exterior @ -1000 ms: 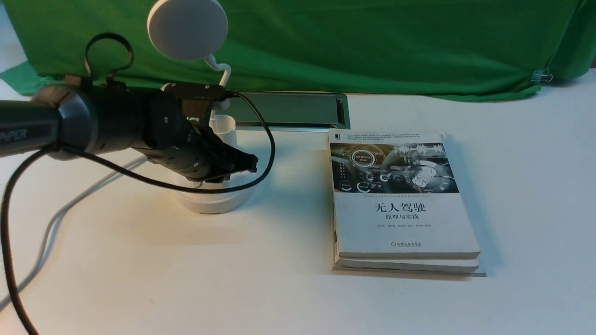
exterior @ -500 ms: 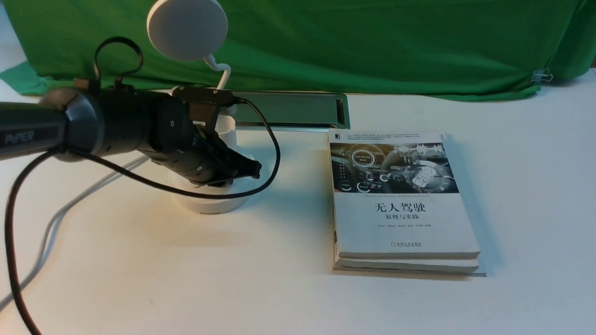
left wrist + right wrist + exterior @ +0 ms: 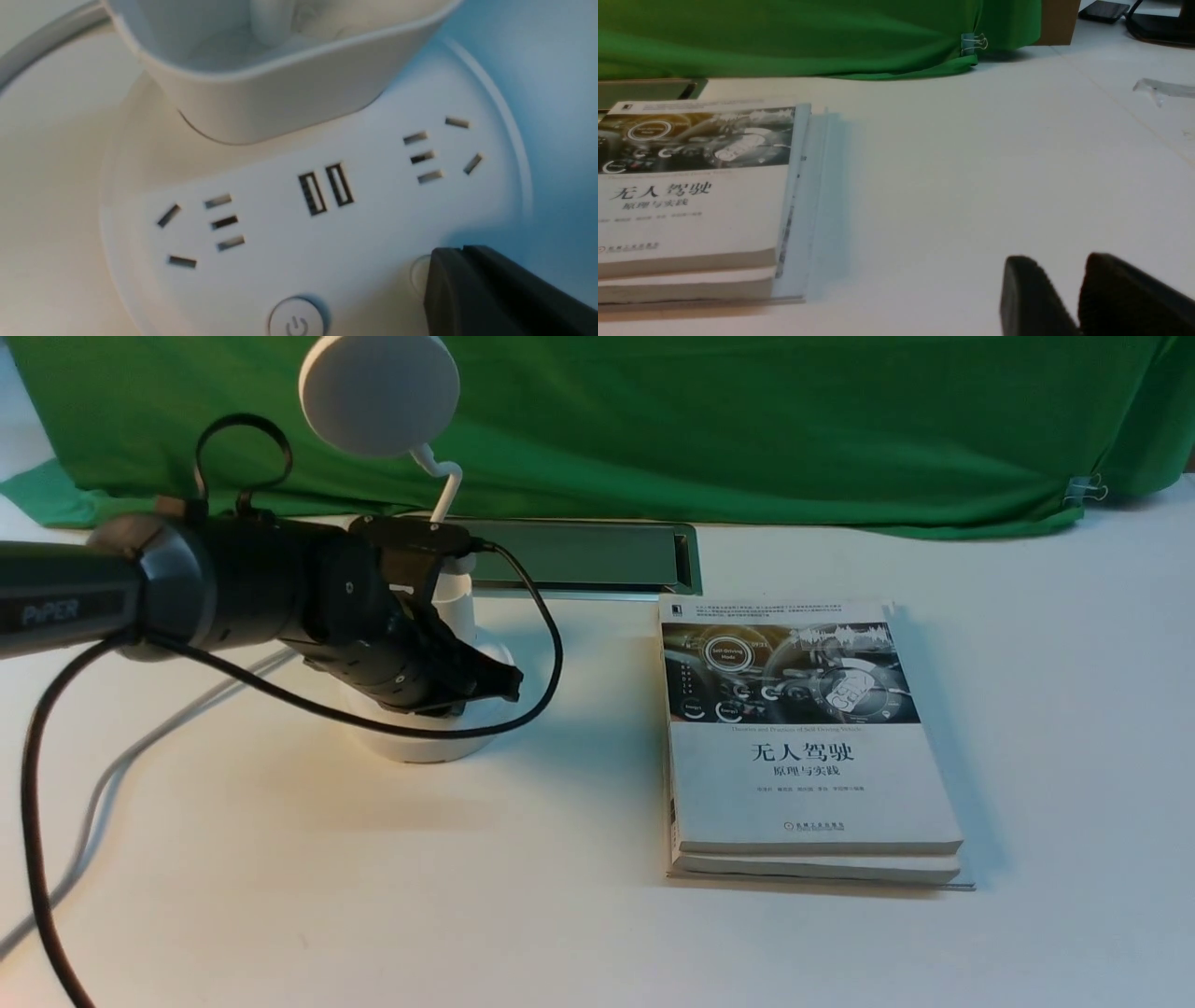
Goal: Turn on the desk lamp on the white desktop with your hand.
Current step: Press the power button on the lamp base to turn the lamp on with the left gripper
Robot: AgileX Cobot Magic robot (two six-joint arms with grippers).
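Observation:
The white desk lamp stands at the back left of the white desktop (image 3: 373,896), with its disc head (image 3: 378,394) above, its cup holder (image 3: 455,602) and its round base (image 3: 420,745). My left gripper (image 3: 512,681) is shut and empty, with its tip low over the base's front right. In the left wrist view the base (image 3: 280,252) shows sockets, two USB ports and a power button (image 3: 295,322). The gripper tip (image 3: 448,263) covers part of a second round button (image 3: 417,275). My right gripper (image 3: 1059,262) hovers over bare desktop, its jaws slightly apart and empty.
A stack of two books (image 3: 803,747) lies right of the lamp and also shows in the right wrist view (image 3: 691,186). The metal-rimmed cable slot (image 3: 579,555) sits behind the lamp. Green cloth (image 3: 747,420) hangs at the back. The lamp's cord (image 3: 140,756) runs off to the left.
My left arm has shifted a little to the right and its shut tip has come lower over the lamp base. The lamp head has moved slightly.

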